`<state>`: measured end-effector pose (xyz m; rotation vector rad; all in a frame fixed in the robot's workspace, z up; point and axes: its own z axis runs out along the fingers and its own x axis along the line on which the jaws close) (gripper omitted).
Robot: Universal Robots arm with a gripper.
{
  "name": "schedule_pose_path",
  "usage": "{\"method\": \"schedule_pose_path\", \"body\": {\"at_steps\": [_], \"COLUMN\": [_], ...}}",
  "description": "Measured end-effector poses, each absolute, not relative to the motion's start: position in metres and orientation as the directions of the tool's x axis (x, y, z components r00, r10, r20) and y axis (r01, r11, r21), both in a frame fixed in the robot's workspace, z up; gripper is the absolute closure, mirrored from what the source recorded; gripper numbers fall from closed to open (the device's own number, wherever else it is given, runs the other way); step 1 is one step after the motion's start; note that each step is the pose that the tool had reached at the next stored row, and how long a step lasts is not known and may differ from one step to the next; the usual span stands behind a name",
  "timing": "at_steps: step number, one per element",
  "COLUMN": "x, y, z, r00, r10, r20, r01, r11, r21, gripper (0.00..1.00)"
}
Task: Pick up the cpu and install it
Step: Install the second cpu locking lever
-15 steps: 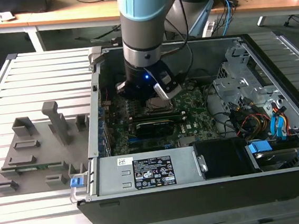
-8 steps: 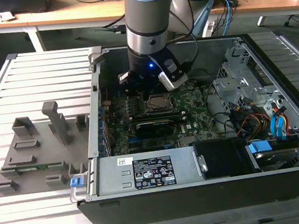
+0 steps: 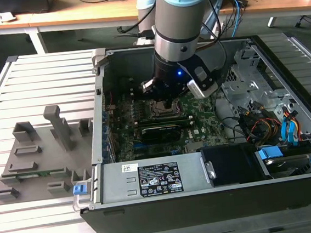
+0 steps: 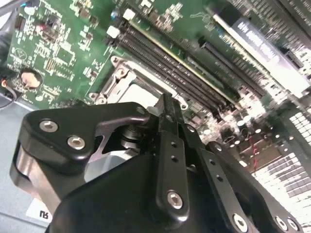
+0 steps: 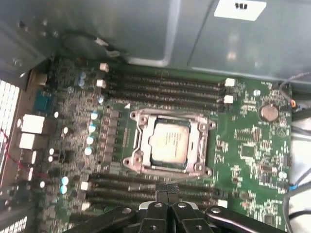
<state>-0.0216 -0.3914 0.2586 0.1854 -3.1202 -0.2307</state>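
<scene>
The cpu point(image 5: 168, 143) sits in the socket frame point(image 5: 167, 145) on the motherboard point(image 5: 252, 150), apparently already seated. The gripper point(image 5: 166, 190) hangs just above it, fingers point(image 5: 162, 188) pinched together, holding nothing. Risk: dropping lower could press the chip or clip the frame. Memory slots point(image 5: 165, 87) flank both sides and the case wall point(image 3: 99, 94) hems it in, so free room looks mostly upward.

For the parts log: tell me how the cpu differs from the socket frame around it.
The cpu is a plain silvery plate; the socket frame is an open metal border with corner screws. The cpu lies inside, the frame encloses it. Both are square and lie flat on the motherboard.
</scene>
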Motion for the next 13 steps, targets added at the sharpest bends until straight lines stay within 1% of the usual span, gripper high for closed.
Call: {"method": "schedule_pose_path", "body": {"at_steps": [4,13], "x": [-0.023,-0.043], "y": [-0.393,-0.388], "z": [0.257,0.235], "r00": [-0.993,-0.993], "r10": [-0.118,-0.118], "r20": [-0.001,-0.001], "r01": [-0.117,-0.117], "r11": [0.982,0.982], "r21": [0.145,0.147], "gripper": [0.89,0.89]}}
